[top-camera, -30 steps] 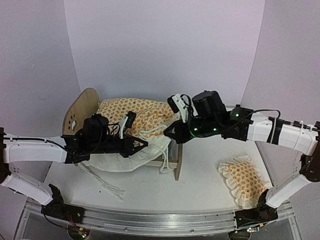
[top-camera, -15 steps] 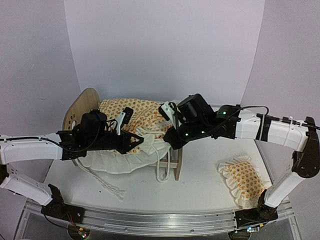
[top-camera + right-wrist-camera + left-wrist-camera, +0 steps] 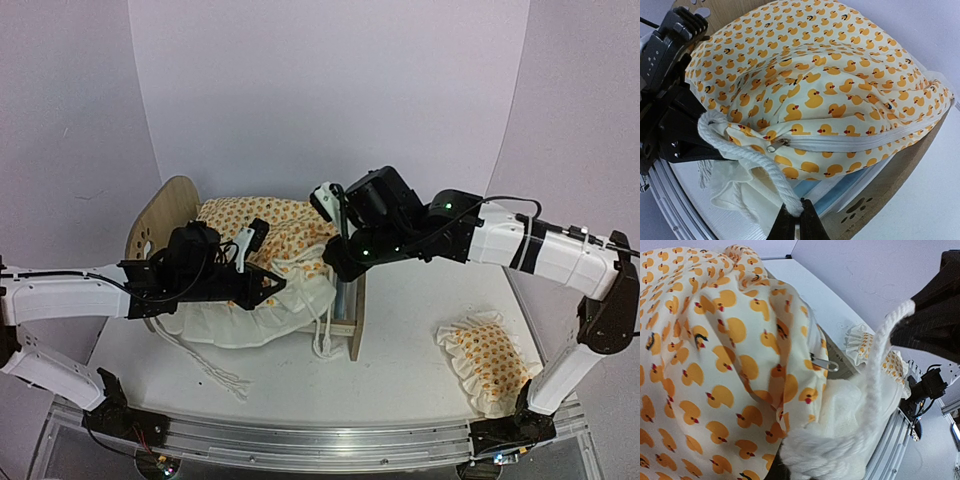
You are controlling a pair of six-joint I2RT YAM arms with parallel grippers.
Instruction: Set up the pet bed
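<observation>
Pet bed (image 3: 160, 215), centre left, holds a heaped duck-print quilt (image 3: 280, 225); right gripper (image 3: 794, 210) pinches its white cord (image 3: 772, 177), left gripper (image 3: 277, 286) clenched.

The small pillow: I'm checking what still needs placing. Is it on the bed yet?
No, the pillow lies on the table near the right arm's base, apart from the pet bed.

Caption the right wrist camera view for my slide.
Right gripper pinches a thick white braided cord at the edge of the yellow-duck-print quilt heaped on the light-wood pet bed.
</observation>
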